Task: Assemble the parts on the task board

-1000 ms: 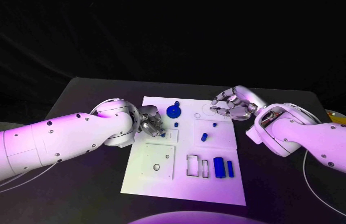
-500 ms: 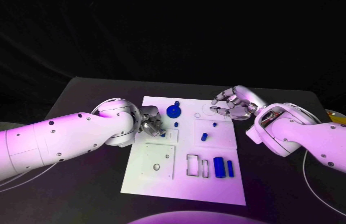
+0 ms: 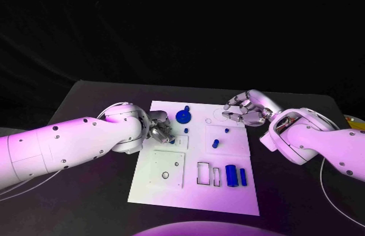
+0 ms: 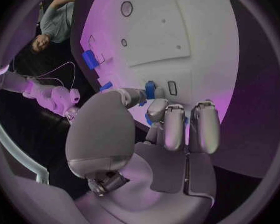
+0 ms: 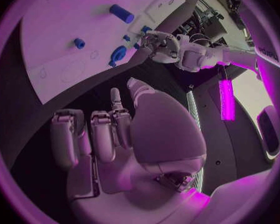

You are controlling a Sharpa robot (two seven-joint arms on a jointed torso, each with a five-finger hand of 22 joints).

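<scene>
The white task board [image 3: 199, 191] lies mid-table. My left hand [image 3: 160, 132] is low over its left side, fingers curled, pinching a small blue part [image 4: 150, 90] between thumb and fingertips beside a small rectangular slot [image 4: 172, 87]. That part [image 3: 172, 139] also peeks out at the fingertips in the head view. A round blue part [image 3: 183, 116] and a small peg [image 3: 185, 131] stand just beyond the hand. My right hand [image 3: 243, 110] hovers over the board's far right corner, fingers curled in, holding nothing [image 5: 109, 134].
Two blue blocks [image 3: 236, 177] lie by rectangular cutouts [image 3: 208, 174] near the board's front right. A blue piece [image 3: 215, 143] and a smaller one [image 3: 226, 131] sit mid-board. A square plate with holes [image 3: 165, 170] lies front left. Black table [image 3: 91, 109] surrounds the board.
</scene>
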